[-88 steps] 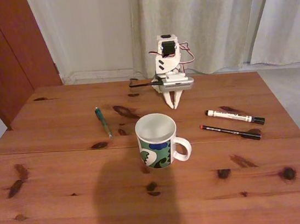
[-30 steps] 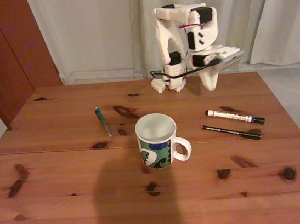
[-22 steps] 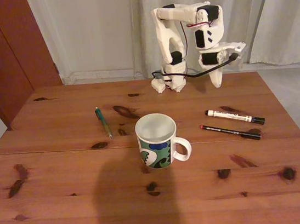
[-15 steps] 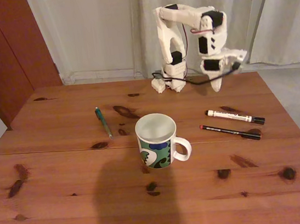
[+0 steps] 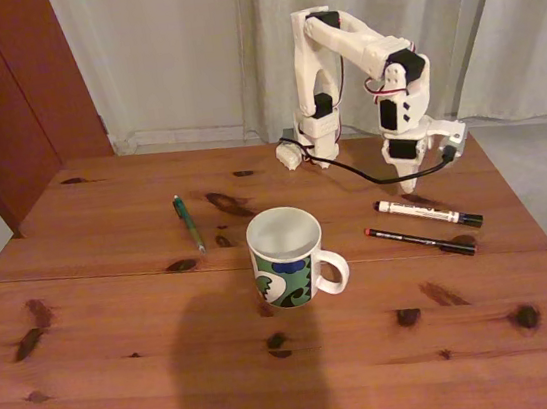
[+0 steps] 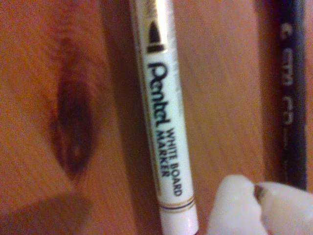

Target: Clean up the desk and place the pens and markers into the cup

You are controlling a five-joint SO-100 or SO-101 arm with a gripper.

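Spanning knotty pine desk (image 5: 126, 385) — pale curtains (image 5: 410, 15) behind.

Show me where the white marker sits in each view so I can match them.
Fixed view: white marker lies right of the cup, just below the gripper.
Wrist view: marker runs top to bottom through the centre.
Shared landmark: the black pen alongside it.
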